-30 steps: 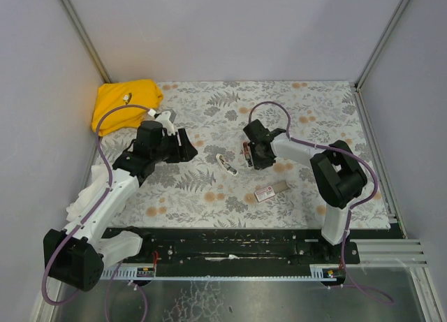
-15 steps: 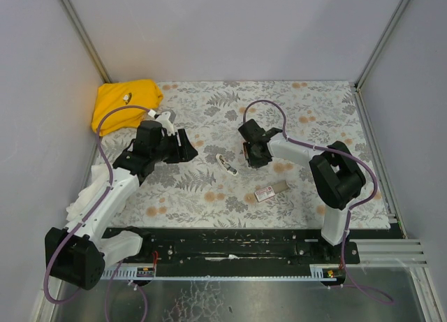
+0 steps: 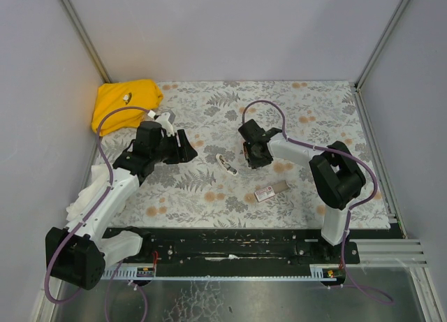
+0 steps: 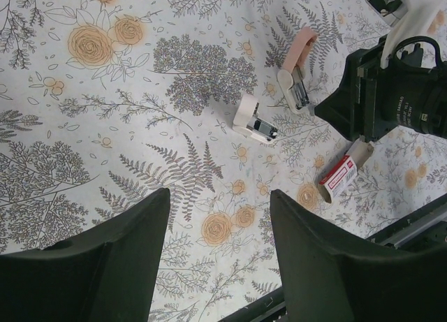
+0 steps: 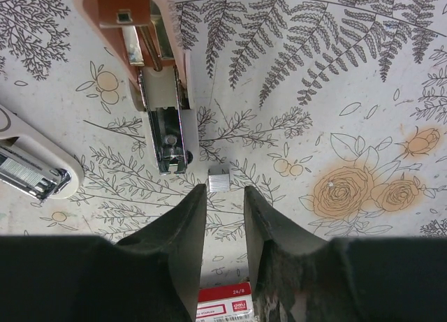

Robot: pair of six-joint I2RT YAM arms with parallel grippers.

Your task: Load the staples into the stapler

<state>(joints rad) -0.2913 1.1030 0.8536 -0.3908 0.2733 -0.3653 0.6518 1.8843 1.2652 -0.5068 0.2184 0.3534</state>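
In the right wrist view, a pale pink stapler (image 5: 150, 56) lies opened on the flowered cloth, its shiny metal channel pointing toward me. A short silvery block of staples (image 5: 218, 180) rests on the cloth just beyond my right gripper (image 5: 225, 191), which is open with nothing between its fingers. From above, the right gripper (image 3: 250, 153) covers most of the stapler. My left gripper (image 4: 220, 217) hangs open and empty over the cloth, well left of the stapler (image 4: 297, 63), and shows from above too (image 3: 183, 146).
A white stapler-like piece with a metal insert (image 3: 227, 163) lies left of the right gripper. The red-and-white staple box (image 3: 269, 191) sits nearer the arm bases. A yellow cloth (image 3: 126, 102) is bunched in the far left corner. Walls enclose the table.
The right gripper has shifted slightly left and away from the bases over the last second. The left arm has not moved.
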